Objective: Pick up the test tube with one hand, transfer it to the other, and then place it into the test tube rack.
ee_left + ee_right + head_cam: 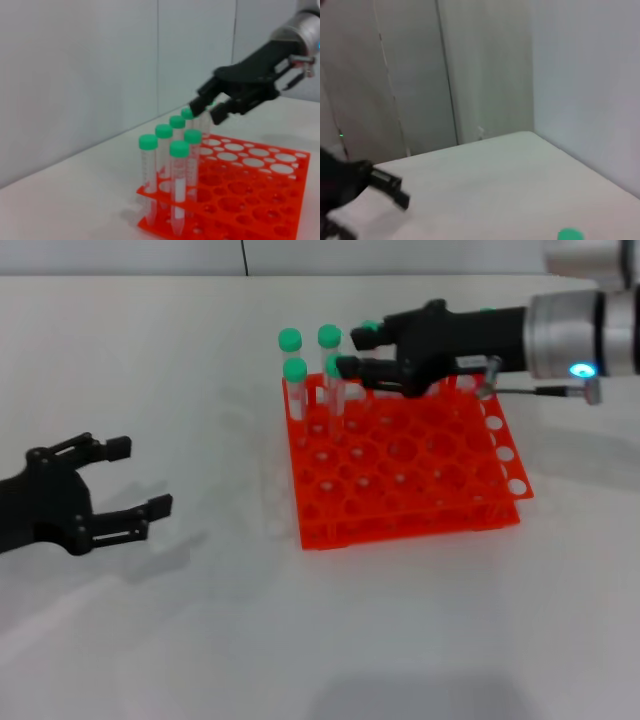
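The orange test tube rack [410,525] lies right of the table's middle and also shows in the left wrist view [260,200]. Several green-capped test tubes [295,370] stand in its back left corner. My right gripper [357,351], black on the silver arm with the blue light, reaches over the rack's back row. In the left wrist view its fingers [218,114] stand apart at the cap of the rearmost tube [187,113], which stands upright in the rack like the others. My left gripper [140,477] is open and empty, low over the table far to the left.
The table is white, with bare surface between my left gripper and the rack. Most rack holes toward the front and right hold nothing. The right wrist view shows a green cap [570,234], my left gripper's finger [390,186] and walls behind.
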You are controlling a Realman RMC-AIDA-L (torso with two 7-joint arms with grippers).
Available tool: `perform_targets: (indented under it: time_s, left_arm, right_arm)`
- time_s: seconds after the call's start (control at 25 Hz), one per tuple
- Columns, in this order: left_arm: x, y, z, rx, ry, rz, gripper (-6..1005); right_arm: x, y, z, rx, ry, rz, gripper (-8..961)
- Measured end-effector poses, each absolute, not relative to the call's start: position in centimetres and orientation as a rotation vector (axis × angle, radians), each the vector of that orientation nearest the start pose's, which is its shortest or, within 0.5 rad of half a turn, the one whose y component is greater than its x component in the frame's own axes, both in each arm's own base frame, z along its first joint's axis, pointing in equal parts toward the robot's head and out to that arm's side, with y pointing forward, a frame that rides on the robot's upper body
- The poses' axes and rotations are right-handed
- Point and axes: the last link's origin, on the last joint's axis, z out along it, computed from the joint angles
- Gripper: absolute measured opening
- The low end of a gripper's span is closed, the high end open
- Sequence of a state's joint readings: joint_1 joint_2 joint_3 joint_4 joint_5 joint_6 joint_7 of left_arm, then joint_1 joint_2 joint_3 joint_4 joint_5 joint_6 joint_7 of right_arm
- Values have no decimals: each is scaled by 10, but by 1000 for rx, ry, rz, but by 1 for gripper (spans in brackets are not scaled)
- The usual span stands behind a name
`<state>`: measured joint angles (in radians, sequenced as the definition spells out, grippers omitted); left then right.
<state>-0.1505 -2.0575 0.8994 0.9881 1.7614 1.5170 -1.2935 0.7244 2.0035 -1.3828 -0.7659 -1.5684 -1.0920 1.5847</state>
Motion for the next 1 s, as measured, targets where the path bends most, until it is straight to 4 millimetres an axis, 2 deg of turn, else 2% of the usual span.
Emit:
perform_targets:
  time_s: [0.04,0.08,0.12,0.24,0.48,0.72,1.0]
  left_arm:
    - [-313,269,52,-2547,-475,-564,883]
    - [-314,270,56,-2553,-480,-580,883]
    - [-314,271,58,-2558,-485,-596,883]
    - [-319,274,68,-2589,-517,-644,883]
    - [-325,277,78,-2665,-548,-647,883]
    - [-321,277,80,-2714,-528,-639,883]
    - [-317,281,80,-2737,-510,-626,883]
  right_arm:
    - [146,404,-28,-2772,334,581,443]
    - [160,397,-19,-2788,345,596,455]
    - [160,397,-19,-2788,345,596,467]
    - [182,387,-8,-2801,387,603,505]
    - [224,368,-2,-2804,455,580,579]
    - [240,357,0,-2809,485,585,678]
    - [247,353,0,-2814,498,571,674]
